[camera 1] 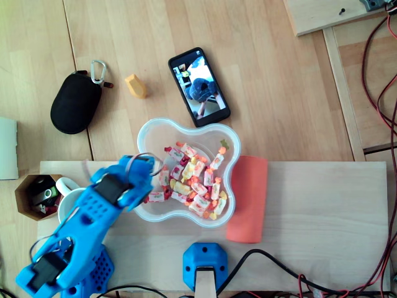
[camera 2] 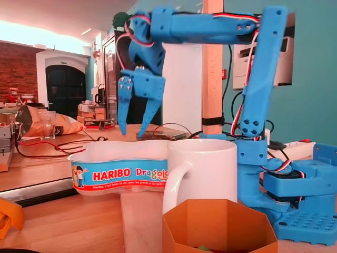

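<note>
The gripper (camera 2: 135, 125) hung with its fingers spread apart and empty, just above the tub (camera 2: 113, 155) of sweets (camera 1: 193, 180), over its left rim in the overhead view. A mug (camera 2: 202, 171) stood just beside the tub, with a phone (camera 1: 199, 86) beyond it.

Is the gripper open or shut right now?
Open. In the fixed view the gripper hangs above the Haribo tub, its two fingers spread apart with background showing between them and nothing held.
</note>
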`<state>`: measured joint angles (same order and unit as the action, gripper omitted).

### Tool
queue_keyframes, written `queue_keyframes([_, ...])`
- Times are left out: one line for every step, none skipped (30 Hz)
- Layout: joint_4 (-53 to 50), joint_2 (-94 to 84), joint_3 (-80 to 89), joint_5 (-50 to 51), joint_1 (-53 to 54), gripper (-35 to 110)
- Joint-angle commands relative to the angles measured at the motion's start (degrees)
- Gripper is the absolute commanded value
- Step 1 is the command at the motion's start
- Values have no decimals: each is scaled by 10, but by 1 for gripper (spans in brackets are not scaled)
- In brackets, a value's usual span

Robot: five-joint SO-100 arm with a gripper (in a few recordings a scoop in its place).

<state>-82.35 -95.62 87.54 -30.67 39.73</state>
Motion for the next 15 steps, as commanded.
queue_keyframes([33,9,1,-24,7,13])
queue_keyframes([39,17,1,-36,7,13])
queue_keyframes([43,25,1,-47,7,13])
queue_keyframes([47,33,1,-56,7,13])
queue_keyframes([50,41,1,-66,7,13])
queue_keyframes([51,48,1,-74,7,13])
queue_keyframes([51,53,2,-81,7,13])
queue_keyframes([50,57,3,-91,7,13])
queue_keyframes([49,62,3,-96,7,12])
queue_keyframes([49,67,4,-102,7,12])
queue_keyframes([48,73,4,-107,7,12])
queue_keyframes([48,80,4,-112,7,12])
queue_keyframes([48,88,4,-115,7,12])
queue_keyframes([48,97,4,-116,7,12])
queue_keyframes([44,105,4,-117,7,13])
